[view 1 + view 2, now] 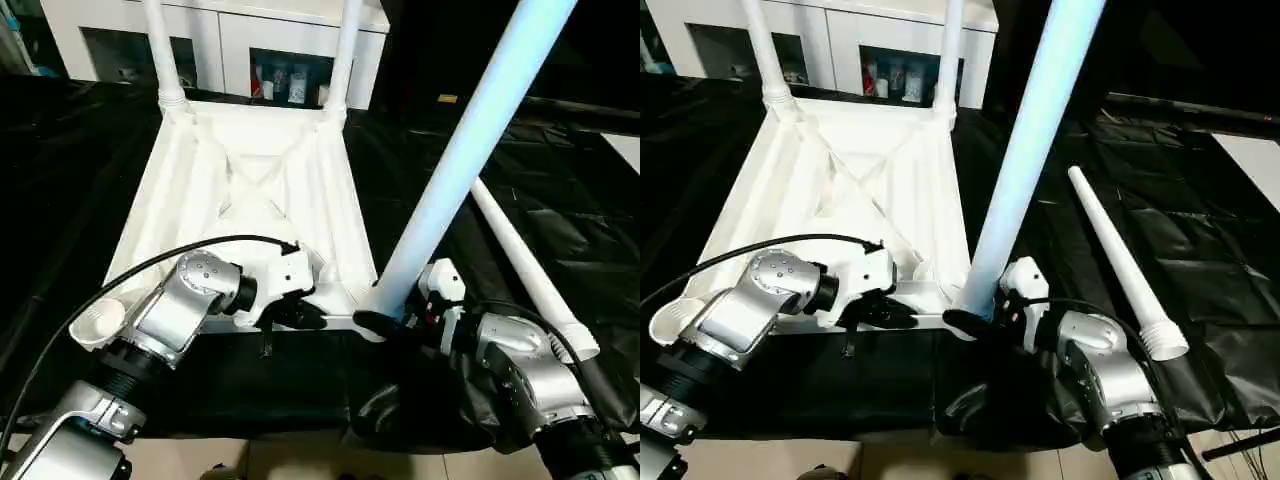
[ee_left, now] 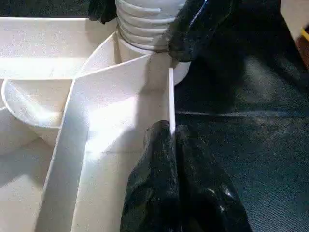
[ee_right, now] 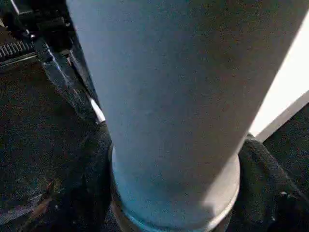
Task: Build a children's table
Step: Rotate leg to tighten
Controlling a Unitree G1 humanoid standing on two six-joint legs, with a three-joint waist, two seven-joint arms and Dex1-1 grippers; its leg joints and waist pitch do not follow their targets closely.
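Black sheeting covered the work surface I was looking down on. Nearest me, my left gripper had its fingers pinched on the near rim of the upturned table top, at about 7 o'clock. At 5 o'clock my right gripper clasped the base of the leg standing in the near right socket. A loose leg lay at 3 o'clock. Two far legs stood at 12, before a white cabinet.

White cabinet with glass doors spans the upper left; black sheeting covers the surface.
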